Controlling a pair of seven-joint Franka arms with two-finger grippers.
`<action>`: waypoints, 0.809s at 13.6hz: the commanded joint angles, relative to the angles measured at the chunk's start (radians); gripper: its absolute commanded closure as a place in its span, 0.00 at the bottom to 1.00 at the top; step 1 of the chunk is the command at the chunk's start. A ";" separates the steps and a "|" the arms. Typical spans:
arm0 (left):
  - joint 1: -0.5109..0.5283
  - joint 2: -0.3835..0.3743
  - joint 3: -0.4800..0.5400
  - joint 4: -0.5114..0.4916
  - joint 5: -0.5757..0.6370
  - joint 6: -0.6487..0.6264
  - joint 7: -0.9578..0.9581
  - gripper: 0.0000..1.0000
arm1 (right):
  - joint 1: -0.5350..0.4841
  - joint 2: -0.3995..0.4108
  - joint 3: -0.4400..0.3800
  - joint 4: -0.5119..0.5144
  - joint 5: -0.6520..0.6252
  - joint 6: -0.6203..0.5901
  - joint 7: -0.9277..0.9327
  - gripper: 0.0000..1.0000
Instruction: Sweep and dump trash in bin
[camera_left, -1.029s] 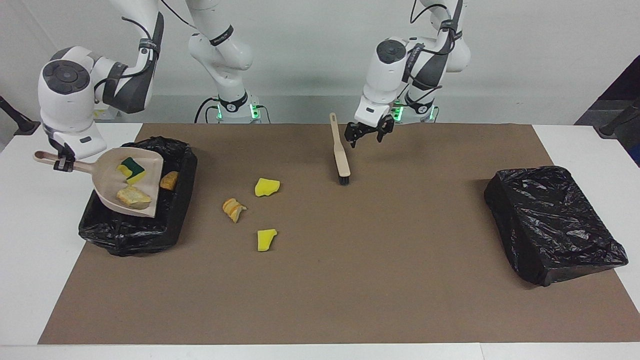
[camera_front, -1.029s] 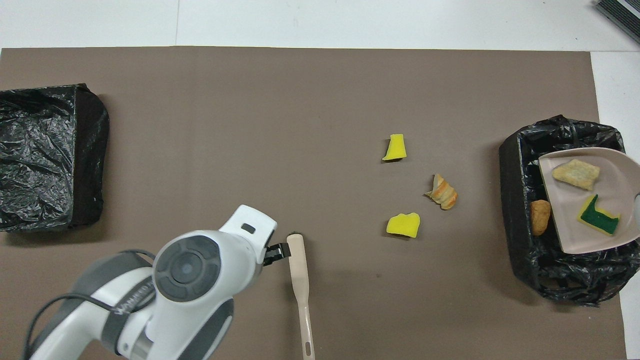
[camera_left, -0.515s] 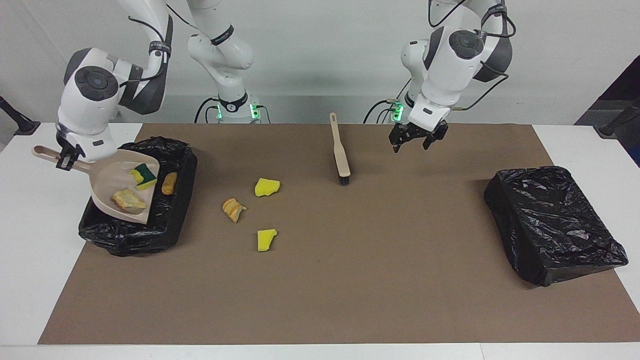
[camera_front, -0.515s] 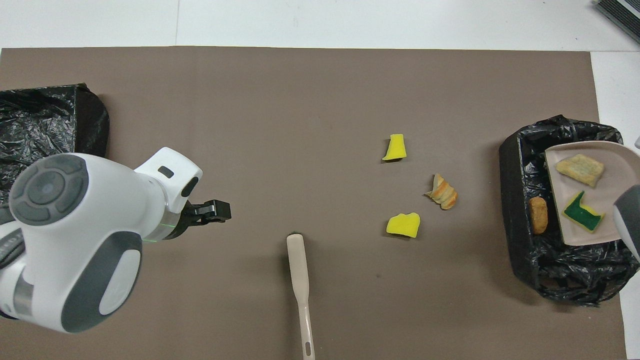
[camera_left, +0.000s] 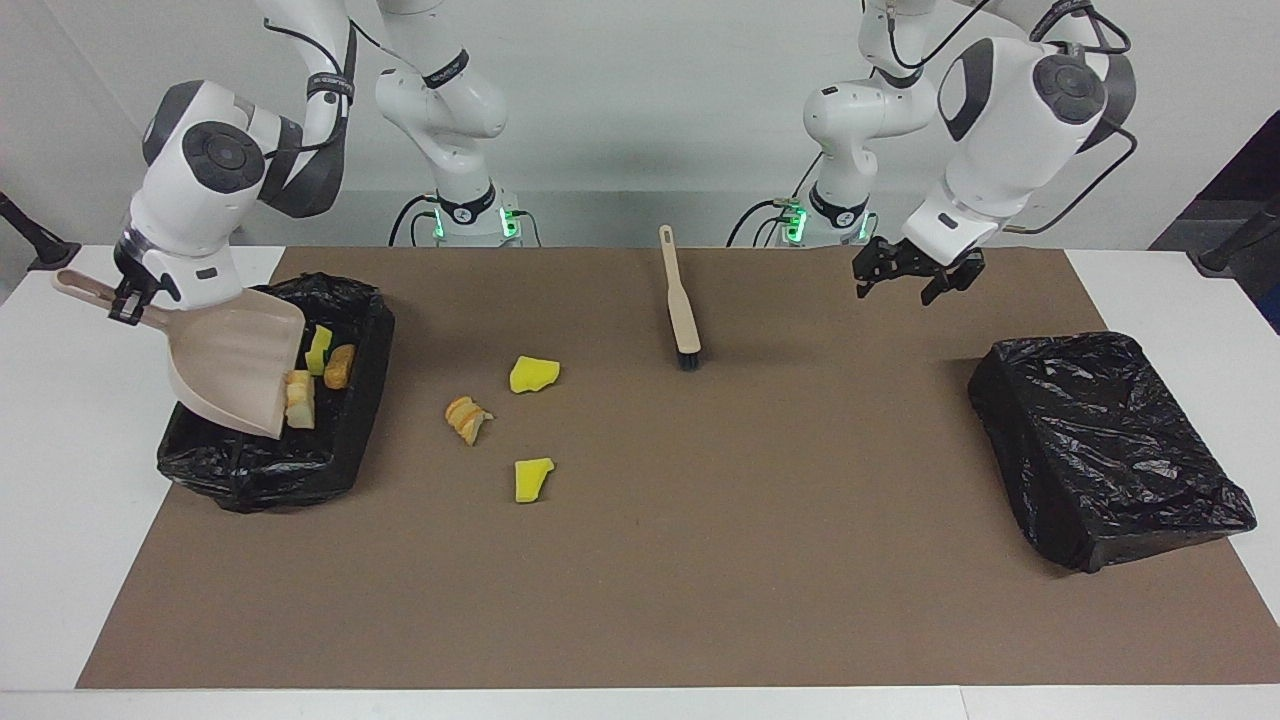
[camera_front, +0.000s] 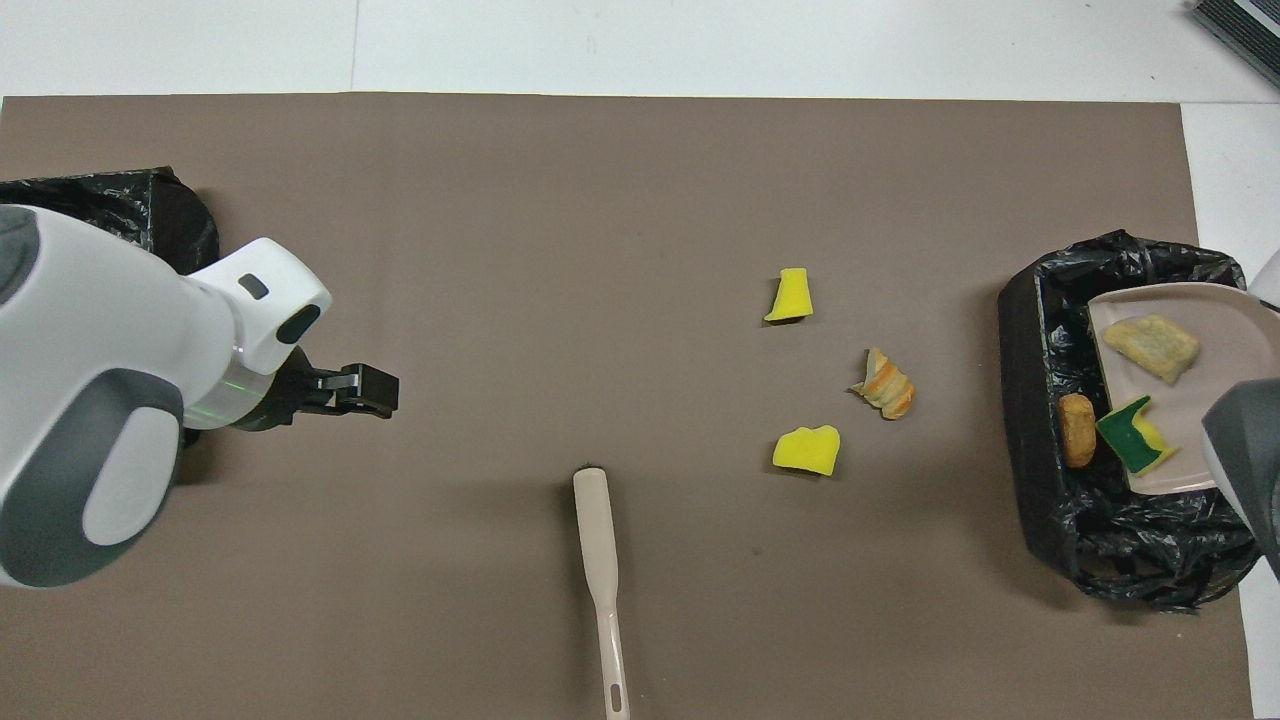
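Observation:
My right gripper (camera_left: 125, 305) is shut on the handle of the beige dustpan (camera_left: 235, 365), which is tilted steeply over the black-lined bin (camera_left: 260, 470) at the right arm's end. A yellow-green sponge (camera_left: 318, 348) and a bread-like piece (camera_left: 298, 400) are sliding off its lip. A brown lump (camera_left: 340, 365) lies in the bin. Two yellow chunks (camera_left: 534, 374) (camera_left: 531, 479) and a tan-orange piece (camera_left: 467, 418) lie on the mat beside the bin. My left gripper (camera_left: 915, 272) hangs open and empty over the mat.
The brush (camera_left: 682, 305) lies on the mat near the robots, bristles pointing away from them. A second black-bagged bin (camera_left: 1105, 440) sits at the left arm's end. A brown mat (camera_left: 700, 580) covers the white table.
My left gripper swung from beside the brush toward the left arm's end. The right gripper tipped the dustpan more steeply, and the sponge and bread piece slid down to its lip.

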 joint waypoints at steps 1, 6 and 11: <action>0.068 0.010 -0.012 0.072 0.049 -0.060 0.069 0.00 | 0.033 -0.037 0.008 -0.028 -0.034 -0.047 0.012 1.00; 0.067 0.007 -0.010 0.100 0.069 -0.060 0.067 0.00 | 0.041 -0.066 0.046 0.124 0.088 -0.202 0.004 1.00; -0.077 0.009 0.161 0.179 0.086 -0.117 0.070 0.00 | 0.149 -0.052 0.126 0.242 0.339 -0.334 0.369 1.00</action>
